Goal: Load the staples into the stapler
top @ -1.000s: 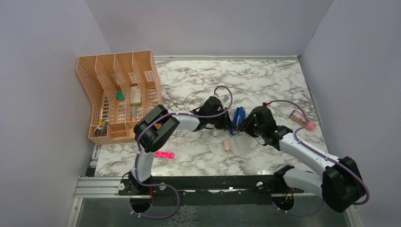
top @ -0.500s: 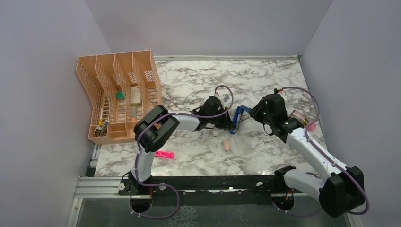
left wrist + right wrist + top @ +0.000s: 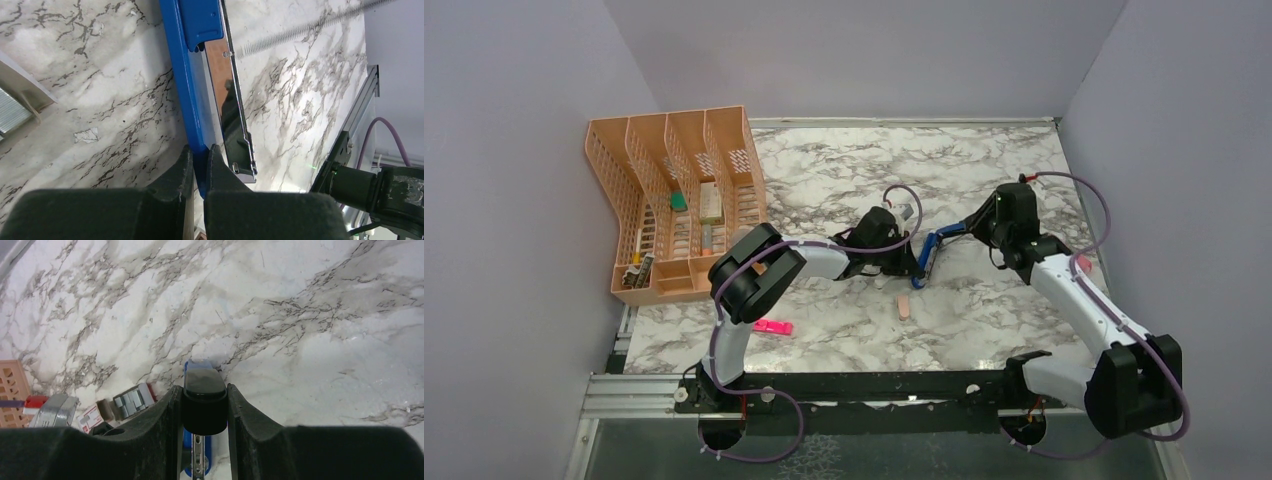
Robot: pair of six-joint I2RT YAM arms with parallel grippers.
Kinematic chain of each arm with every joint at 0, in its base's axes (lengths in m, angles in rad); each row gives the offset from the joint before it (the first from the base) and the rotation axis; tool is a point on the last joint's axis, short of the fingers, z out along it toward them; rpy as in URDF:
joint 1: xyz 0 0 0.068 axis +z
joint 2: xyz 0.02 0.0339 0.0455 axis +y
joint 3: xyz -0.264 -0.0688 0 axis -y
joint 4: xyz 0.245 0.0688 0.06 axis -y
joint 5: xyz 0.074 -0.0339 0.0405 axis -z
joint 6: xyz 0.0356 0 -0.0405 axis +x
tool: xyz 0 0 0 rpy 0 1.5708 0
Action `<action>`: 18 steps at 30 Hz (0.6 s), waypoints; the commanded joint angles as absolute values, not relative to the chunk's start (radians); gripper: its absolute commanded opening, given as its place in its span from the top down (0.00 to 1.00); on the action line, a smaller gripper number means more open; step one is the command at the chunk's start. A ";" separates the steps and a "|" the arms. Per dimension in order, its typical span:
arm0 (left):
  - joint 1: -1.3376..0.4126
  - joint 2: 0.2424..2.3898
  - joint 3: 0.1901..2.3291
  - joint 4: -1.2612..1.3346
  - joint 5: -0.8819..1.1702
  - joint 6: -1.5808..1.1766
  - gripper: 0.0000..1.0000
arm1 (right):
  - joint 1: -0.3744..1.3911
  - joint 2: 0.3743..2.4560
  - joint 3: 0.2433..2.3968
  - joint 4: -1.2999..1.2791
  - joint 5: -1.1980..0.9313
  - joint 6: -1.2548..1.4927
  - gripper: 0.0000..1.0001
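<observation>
The stapler (image 3: 932,252) is lying hinged open in the middle of the marble table (image 3: 824,170), strung between the 2 arms with its long axis running near-left to far-right. The left gripper (image 3: 198,162) is pinching its blue body at the near end, jaws almost closed on it. The right gripper (image 3: 205,405) is clamping the black tip of the lid, jaws partly apart. The staples (image 3: 131,401) are sitting beside their red-and-white box (image 3: 93,416), just beyond the left gripper, so I'm judging the left arm nearer.

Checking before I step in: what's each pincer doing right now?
Left pincer: closed on the stapler, gripping its blue part.
Right pincer: closed on the stapler's black end.
</observation>
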State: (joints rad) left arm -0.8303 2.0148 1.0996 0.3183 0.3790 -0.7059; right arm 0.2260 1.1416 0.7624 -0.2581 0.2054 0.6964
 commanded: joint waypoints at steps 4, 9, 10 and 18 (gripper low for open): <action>-0.874 2.014 1.116 0.293 0.471 -0.616 1.00 | 0.169 1.235 0.821 -0.136 0.300 0.658 0.64; -0.876 2.023 1.120 0.293 0.478 -0.622 1.00 | 0.159 1.298 0.832 -0.130 0.266 0.653 0.56; -0.876 2.023 1.121 0.295 0.479 -0.623 1.00 | 0.157 1.308 0.836 -0.130 0.257 0.651 0.54; -0.876 2.038 1.130 0.295 0.471 -0.636 1.00 | 0.155 1.370 0.847 -0.129 0.176 0.632 0.38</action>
